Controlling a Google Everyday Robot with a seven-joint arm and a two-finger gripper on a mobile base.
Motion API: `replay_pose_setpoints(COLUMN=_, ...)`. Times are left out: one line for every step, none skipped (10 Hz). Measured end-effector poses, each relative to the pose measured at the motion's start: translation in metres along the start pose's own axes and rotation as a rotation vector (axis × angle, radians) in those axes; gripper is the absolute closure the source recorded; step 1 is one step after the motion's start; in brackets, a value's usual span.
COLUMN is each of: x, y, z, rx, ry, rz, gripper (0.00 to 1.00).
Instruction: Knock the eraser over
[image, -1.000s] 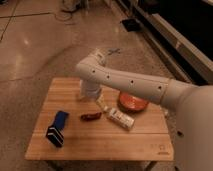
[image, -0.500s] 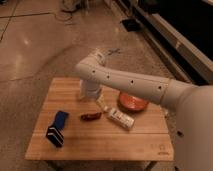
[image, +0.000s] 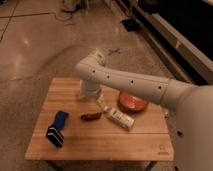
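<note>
The eraser (image: 57, 128) lies near the front left of the wooden table (image: 125, 142), its bright blue face up and a black end with white stripes toward the front. My gripper (image: 102, 104) hangs from the white arm (image: 135, 82) over the middle of the table, behind and to the right of the eraser and apart from it. The arm's wrist hides much of the gripper.
A small dark-red object (image: 91, 116) lies between the eraser and the gripper. A white bottle lies right of it. An orange-red round dish (image: 132, 103) sits at the back right. The floor around is bare concrete.
</note>
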Motion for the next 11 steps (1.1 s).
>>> replay_pose_setpoints(x=0.0, y=0.0, z=0.0, rx=0.0, ry=0.0, rz=0.0, gripper=0.2)
replay_pose_setpoints(x=0.0, y=0.0, z=0.0, rx=0.0, ry=0.0, rz=0.0, gripper=0.2)
replay_pose_setpoints(x=0.0, y=0.0, z=0.0, rx=0.0, ry=0.001, rz=0.0, gripper=0.2)
replay_pose_setpoints(x=0.0, y=0.0, z=-0.001, rx=0.0, ry=0.001, rz=0.0, gripper=0.2)
replay_pose_setpoints(x=0.0, y=0.0, z=-0.001, rx=0.001, ry=0.001, rz=0.0, gripper=0.2)
replay_pose_setpoints(x=0.0, y=-0.001, z=-0.001, rx=0.001, ry=0.001, rz=-0.001, gripper=0.2)
replay_pose_setpoints(x=0.0, y=-0.001, z=-0.001, rx=0.001, ry=0.001, rz=-0.001, gripper=0.2)
replay_pose_setpoints(x=0.0, y=0.0, z=-0.001, rx=0.001, ry=0.001, rz=-0.001, gripper=0.2)
replay_pose_setpoints(x=-0.001, y=0.0, z=0.0, rx=0.002, ry=-0.001, rz=-0.004, gripper=0.2)
replay_pose_setpoints(x=-0.006, y=0.0, z=0.003, rx=0.009, ry=-0.012, rz=-0.013, gripper=0.2)
replay_pose_setpoints(x=-0.017, y=0.0, z=0.008, rx=0.018, ry=-0.03, rz=-0.032, gripper=0.2)
